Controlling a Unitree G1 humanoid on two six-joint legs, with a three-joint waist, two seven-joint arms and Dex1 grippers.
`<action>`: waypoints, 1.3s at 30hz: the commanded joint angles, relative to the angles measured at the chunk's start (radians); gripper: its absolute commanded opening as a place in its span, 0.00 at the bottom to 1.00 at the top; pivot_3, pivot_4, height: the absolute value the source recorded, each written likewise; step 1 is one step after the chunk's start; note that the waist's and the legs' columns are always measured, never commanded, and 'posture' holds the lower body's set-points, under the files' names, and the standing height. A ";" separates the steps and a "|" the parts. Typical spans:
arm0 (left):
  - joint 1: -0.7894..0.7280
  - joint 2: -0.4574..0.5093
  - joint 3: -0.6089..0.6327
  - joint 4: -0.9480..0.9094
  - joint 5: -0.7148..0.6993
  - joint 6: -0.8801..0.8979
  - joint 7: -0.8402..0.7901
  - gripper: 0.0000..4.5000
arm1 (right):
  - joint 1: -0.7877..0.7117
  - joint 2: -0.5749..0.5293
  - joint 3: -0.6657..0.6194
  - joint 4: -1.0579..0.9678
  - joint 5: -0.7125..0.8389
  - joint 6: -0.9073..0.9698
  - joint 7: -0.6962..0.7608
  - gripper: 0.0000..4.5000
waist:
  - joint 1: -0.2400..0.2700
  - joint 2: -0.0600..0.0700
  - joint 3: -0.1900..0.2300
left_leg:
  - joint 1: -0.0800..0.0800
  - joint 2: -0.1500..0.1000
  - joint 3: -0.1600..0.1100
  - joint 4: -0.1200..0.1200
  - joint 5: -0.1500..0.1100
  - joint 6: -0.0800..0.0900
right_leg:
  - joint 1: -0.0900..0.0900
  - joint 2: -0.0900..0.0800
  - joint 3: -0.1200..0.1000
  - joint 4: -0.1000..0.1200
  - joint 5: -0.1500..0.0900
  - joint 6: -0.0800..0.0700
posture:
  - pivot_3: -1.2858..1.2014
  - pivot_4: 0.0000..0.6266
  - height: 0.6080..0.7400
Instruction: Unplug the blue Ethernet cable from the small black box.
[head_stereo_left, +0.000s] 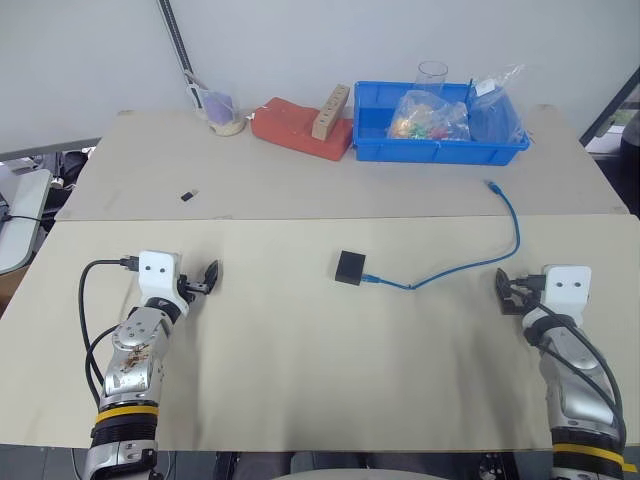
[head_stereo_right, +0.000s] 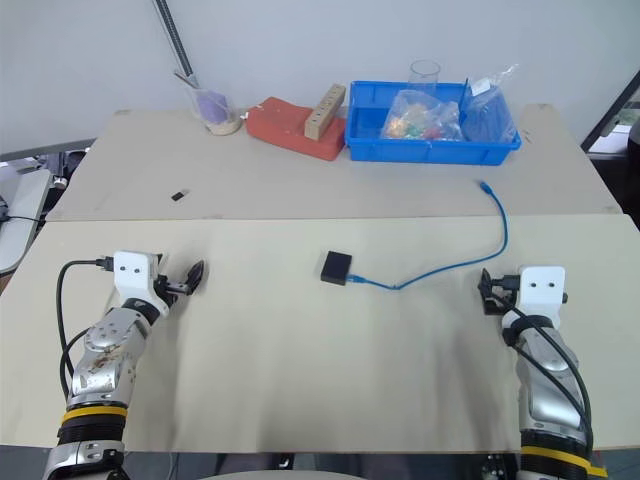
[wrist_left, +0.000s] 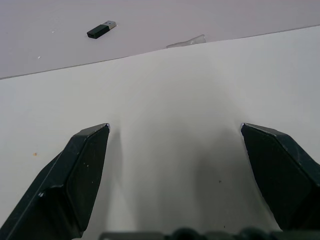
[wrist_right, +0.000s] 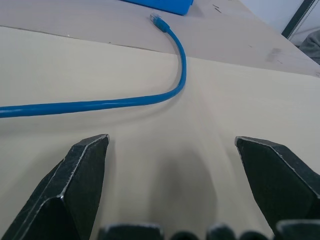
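Note:
The small black box (head_stereo_left: 351, 267) lies flat near the middle of the table. One plug of the blue Ethernet cable (head_stereo_left: 470, 262) sits in the box's right side; the cord curves right and back to a free plug (head_stereo_left: 491, 185). My left gripper (head_stereo_left: 208, 277) rests open at the table's left, well left of the box, nothing between its fingers (wrist_left: 80, 170). At the right, my right gripper (head_stereo_left: 507, 291) is open and empty, with the cable (wrist_right: 125, 102) running across the table just ahead of its fingers (wrist_right: 80, 175).
A tiny black chip-like piece (head_stereo_left: 187, 196) lies on the far board, left of centre. Along the back stand a blue bin (head_stereo_left: 440, 140) with bagged items, a red block (head_stereo_left: 300, 128) with a power strip, and a cup (head_stereo_left: 225, 110). A seam (head_stereo_left: 330, 217) joins the two boards.

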 joint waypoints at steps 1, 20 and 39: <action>-0.013 0.020 0.011 -0.032 -0.010 0.015 -0.012 0.99 | -0.004 -0.021 -0.017 -0.054 0.003 0.012 0.005 1.00 | 0.000 0.000 0.000 | 0.000 0.000 0.000 0.000 0.000 0.000 | 0.000 0.000 0.000 0.000 0.000 0.000 | 0.52 0.24 1.00; -0.189 0.342 -0.329 -0.452 -0.285 0.236 -0.857 0.99 | -0.355 -0.384 0.411 -0.100 0.230 0.321 0.922 1.00 | -0.027 0.000 0.001 | 0.001 0.001 -0.002 0.001 -0.001 0.001 | 0.003 0.002 -0.002 -0.003 0.000 0.000 | 0.52 0.24 1.00; -0.139 0.374 -0.245 -0.534 -0.284 0.224 -0.812 1.00 | -0.634 -0.119 0.604 0.399 0.007 0.023 1.013 0.66 | -0.025 -0.001 0.001 | 0.001 0.001 -0.003 0.004 0.000 0.001 | 0.003 0.002 -0.003 -0.001 0.000 0.000 | 0.52 0.24 1.00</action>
